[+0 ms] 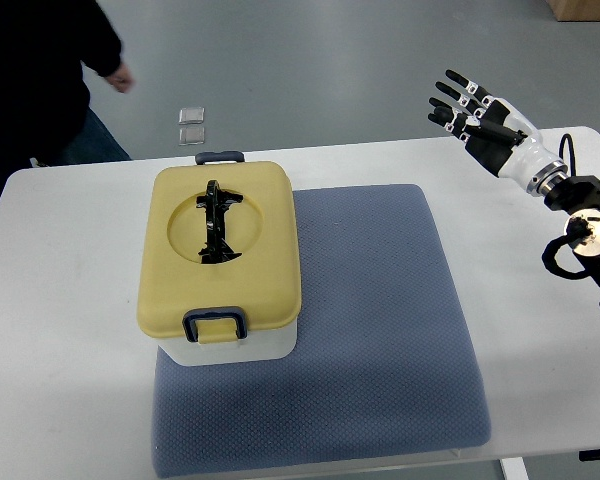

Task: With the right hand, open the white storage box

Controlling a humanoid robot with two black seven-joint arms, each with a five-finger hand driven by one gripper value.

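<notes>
The white storage box [220, 262] stands on the left half of a blue-grey mat [380, 330], which lies on a white table [60, 300]. Its yellow lid [270, 240] is on and covers the whole top; only a strip of the white body shows below the lid at 6 o'clock. A black handle [217, 222] lies folded in the round recess at the lid's centre, running roughly from 12 to 6 o'clock. 2 dark blue latches sit on the lid's edges, 1 at 12 o'clock [220, 157] and 1 at 6 o'clock [214, 324], and both lie flat against the box. The right hand [472, 113] hangs at about 2 o'clock from the box, well apart from it, over the table's far right edge. Its black fingers [452, 92] are spread and stretched out toward 10 o'clock, holding nothing. A person in a dark sleeve [40, 60] stands beyond the table at 11 o'clock, a hand [122, 78] hanging loose. 2 small clear squares [191, 124] lie on the floor past the table's far edge.
</notes>
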